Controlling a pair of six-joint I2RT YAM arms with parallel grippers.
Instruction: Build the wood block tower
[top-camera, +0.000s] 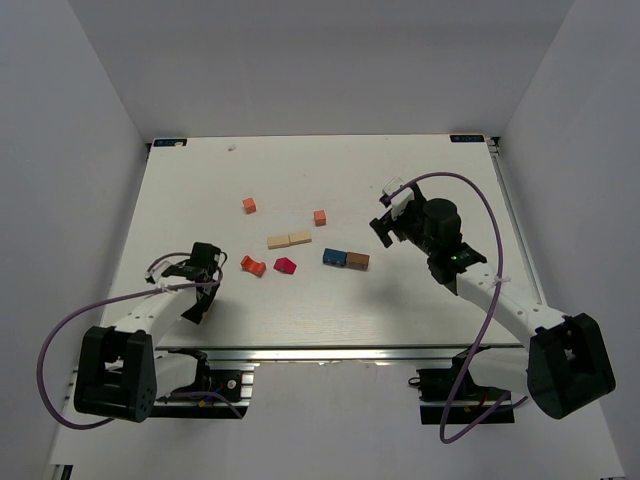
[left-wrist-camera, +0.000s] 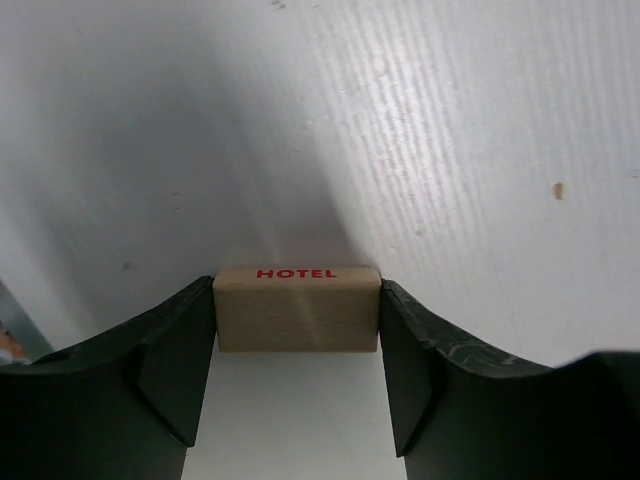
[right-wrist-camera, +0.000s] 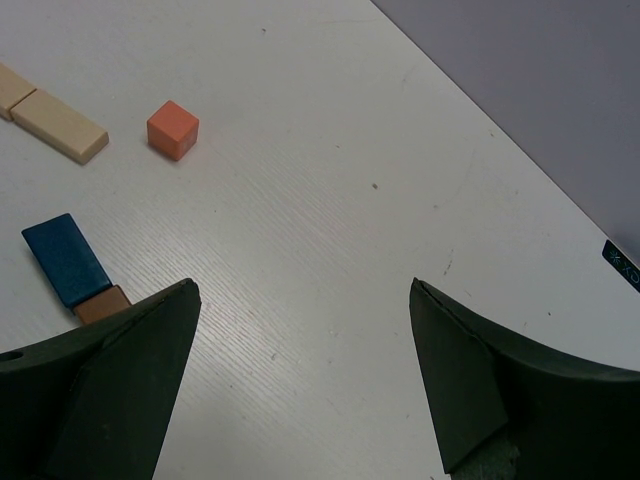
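Left wrist view: the left gripper (left-wrist-camera: 298, 295) is pinching a pale HOTEL block (left-wrist-camera: 298, 318) by its ends, dead centre between the fingers. The right gripper (right-wrist-camera: 300, 300) is spread wide over the table (right-wrist-camera: 330, 150), holding nothing. No tower stacked yet. From the top, the loose blocks lie flat around 2 o'clock of the left gripper: the tan pair (top-camera: 290, 240), with the blue block (top-camera: 333, 257) touching the brown block (top-camera: 357, 261).

Red capitals "HOTEL" on the pale wood block (left-wrist-camera: 297, 312); the table-edge sticker (right-wrist-camera: 622, 262) seems illegible.
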